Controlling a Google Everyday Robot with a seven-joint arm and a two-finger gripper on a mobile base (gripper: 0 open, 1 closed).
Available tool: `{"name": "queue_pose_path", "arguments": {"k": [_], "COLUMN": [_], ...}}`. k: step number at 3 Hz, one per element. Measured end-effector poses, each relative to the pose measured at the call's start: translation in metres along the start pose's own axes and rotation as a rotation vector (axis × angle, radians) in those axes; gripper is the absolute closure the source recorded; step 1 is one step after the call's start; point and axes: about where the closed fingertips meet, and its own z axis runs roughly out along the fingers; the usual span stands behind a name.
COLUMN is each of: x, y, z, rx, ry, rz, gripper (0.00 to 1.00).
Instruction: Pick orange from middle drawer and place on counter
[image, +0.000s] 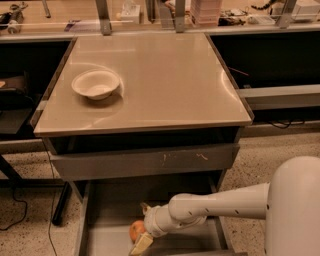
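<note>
- The large glossy beige rectangular counter (165, 80) fills the 12 o'clock half of our view; the fruit must end up there.
- The wide grey metal middle drawer (107, 242) stands pulled out at 6 o'clock, so we can reach its floor from above.
- The white robot arm (225, 205) enters from 4 o'clock, stretched low into it.
- A round white bowl (96, 83) sits on the counter at 10 o'clock.
- The two-finger gripper (138, 228) has its fingers apart, straddling the fruit, which we judge to be the set-up for a grasp.
- The small round orange-red orange (135, 231) lies on the drawer floor, at 9 o'clock from the wrist.
</note>
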Motion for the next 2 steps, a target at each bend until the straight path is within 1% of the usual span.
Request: {"name": "queue_pose_path", "arguments": {"k": [2], "x": [0.0053], "y": [0.0032], "z": [0.0102], "rx": [-0.017], "ry": [-0.004], "rz": [0.011], "gripper": [0.00]}}
